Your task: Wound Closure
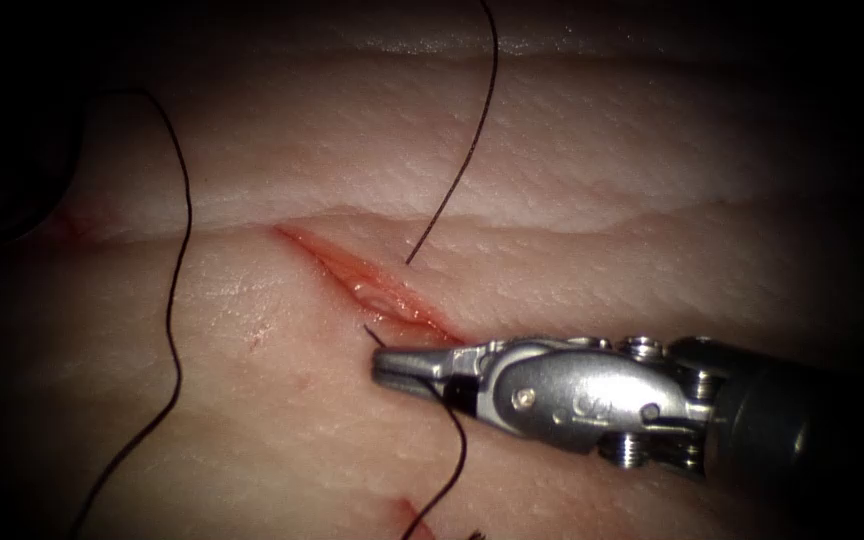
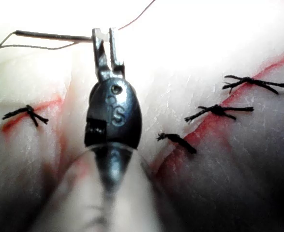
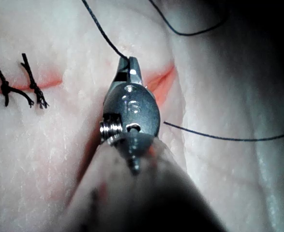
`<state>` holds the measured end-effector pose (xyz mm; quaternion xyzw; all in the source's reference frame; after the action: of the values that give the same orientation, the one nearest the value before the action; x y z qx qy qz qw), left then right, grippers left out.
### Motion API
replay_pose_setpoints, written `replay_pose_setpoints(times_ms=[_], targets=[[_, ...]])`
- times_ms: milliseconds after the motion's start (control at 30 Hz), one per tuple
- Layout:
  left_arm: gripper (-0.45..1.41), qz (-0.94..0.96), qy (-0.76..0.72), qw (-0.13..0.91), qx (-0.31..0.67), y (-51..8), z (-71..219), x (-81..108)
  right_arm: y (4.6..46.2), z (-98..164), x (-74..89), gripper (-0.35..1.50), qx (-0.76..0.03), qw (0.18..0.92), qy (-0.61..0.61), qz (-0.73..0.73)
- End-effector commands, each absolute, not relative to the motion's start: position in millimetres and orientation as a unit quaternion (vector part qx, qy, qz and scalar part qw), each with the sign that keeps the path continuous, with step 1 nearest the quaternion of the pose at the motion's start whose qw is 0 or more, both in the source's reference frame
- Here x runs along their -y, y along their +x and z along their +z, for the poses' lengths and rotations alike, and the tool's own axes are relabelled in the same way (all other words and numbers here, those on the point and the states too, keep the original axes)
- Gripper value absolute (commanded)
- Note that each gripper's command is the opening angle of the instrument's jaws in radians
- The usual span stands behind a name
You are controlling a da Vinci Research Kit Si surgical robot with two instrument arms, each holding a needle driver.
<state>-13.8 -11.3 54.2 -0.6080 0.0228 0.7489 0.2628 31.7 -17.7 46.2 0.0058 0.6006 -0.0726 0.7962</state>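
On the tissue [image 1: 572, 150], the right tool [image 1: 392, 365] clenches the thread [image 1: 457, 440] beside the cut [image 1: 372, 285]; the left tool [image 2: 106, 38] grasps the needle [image 2: 50, 36] at its end.

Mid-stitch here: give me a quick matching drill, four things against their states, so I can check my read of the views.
1 right gripper
2 left gripper
3 knotted stitches
4 cut in the endoscope view

A red, gaping, no knots
B needle at its tip
C shut on the thread
D short cut ends sticking out

Pairs: 1-C, 2-B, 3-D, 4-A
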Motion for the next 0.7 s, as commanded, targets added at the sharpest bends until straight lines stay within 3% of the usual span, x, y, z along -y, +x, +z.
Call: replay_pose_setpoints(times_ms=[33,700], targets=[[-0.45,0.749,-0.608,0.263,-0.023,-14.4,54.8,11.4,33.3,44.9,18.7,-0.35,-0.603,0.794,0.012,-0.081],[-0.45,0.748,-0.609,0.261,-0.022,-14.5,54.9,11.5,36.7,36.5,25.7,-0.35,-0.595,0.787,0.061,-0.152]])
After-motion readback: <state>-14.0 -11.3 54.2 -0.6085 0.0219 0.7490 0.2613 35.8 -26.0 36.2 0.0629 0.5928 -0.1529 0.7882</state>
